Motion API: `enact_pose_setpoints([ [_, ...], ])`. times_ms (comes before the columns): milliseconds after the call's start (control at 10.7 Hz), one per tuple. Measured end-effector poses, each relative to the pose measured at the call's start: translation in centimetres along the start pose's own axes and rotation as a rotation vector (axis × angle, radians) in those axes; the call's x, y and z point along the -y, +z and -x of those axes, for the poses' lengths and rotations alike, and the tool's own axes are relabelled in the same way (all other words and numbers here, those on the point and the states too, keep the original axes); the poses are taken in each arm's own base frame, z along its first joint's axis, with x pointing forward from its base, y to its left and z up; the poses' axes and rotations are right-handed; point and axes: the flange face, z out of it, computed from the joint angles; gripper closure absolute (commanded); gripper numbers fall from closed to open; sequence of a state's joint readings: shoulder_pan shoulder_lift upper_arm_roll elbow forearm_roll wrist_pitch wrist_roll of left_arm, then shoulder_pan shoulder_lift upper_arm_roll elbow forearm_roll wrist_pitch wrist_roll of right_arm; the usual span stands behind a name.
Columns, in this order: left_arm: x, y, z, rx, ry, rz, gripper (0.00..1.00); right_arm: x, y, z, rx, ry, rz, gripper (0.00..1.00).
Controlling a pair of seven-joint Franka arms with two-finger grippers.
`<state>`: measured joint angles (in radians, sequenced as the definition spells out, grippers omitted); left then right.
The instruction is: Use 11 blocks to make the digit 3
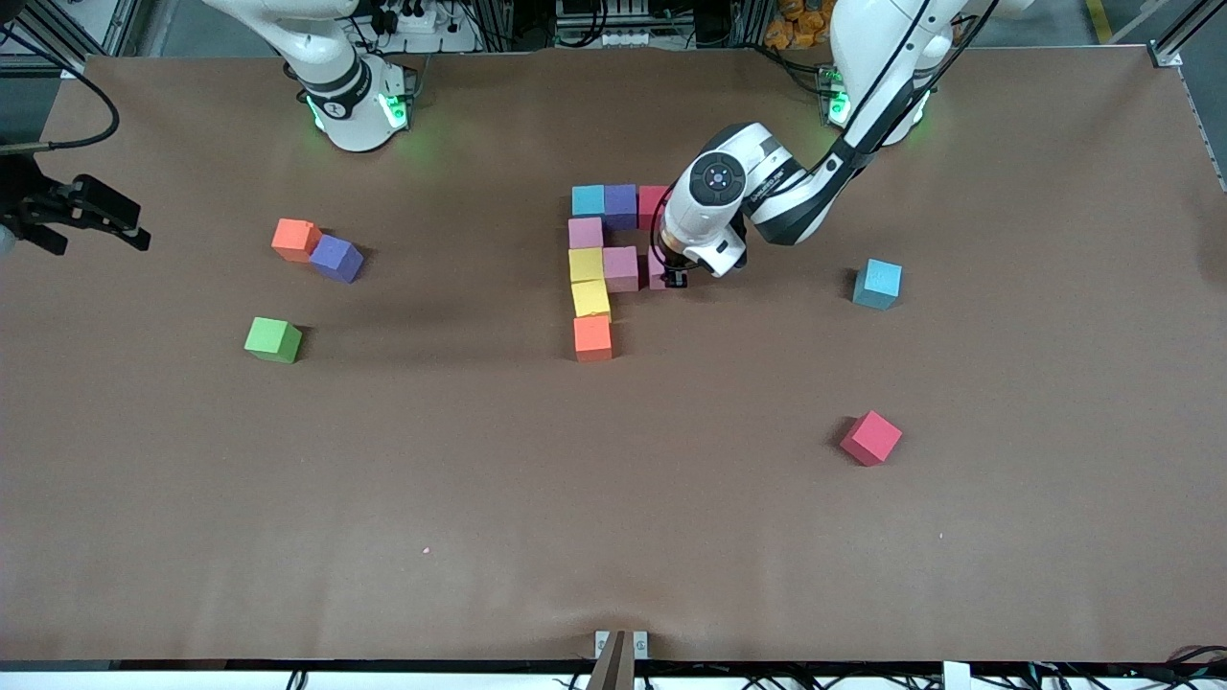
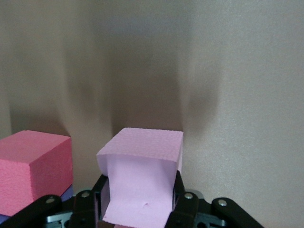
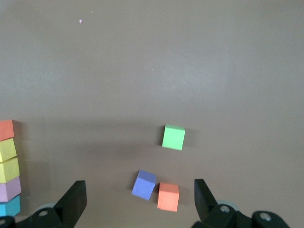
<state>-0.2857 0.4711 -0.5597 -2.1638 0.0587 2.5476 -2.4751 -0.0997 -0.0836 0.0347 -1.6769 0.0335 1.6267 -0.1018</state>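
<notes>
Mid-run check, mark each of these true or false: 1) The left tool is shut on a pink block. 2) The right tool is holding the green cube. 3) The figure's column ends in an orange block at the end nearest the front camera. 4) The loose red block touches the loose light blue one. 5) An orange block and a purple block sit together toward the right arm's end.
1) True. The left tool grips a pink block at the figure.
2) False. The right tool is open and empty, up over the table; the green cube lies alone.
3) True: orange block.
4) False. Red block and light blue block lie well apart.
5) True: orange, purple.
</notes>
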Motion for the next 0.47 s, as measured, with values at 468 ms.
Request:
enact_pose_setpoints([
  [468,0.18,0.17,0.83,0.007,0.01,-0.003,1.0,-0.07,0.36,-0.45,-0.009,-0.005,0.0,0.0],
])
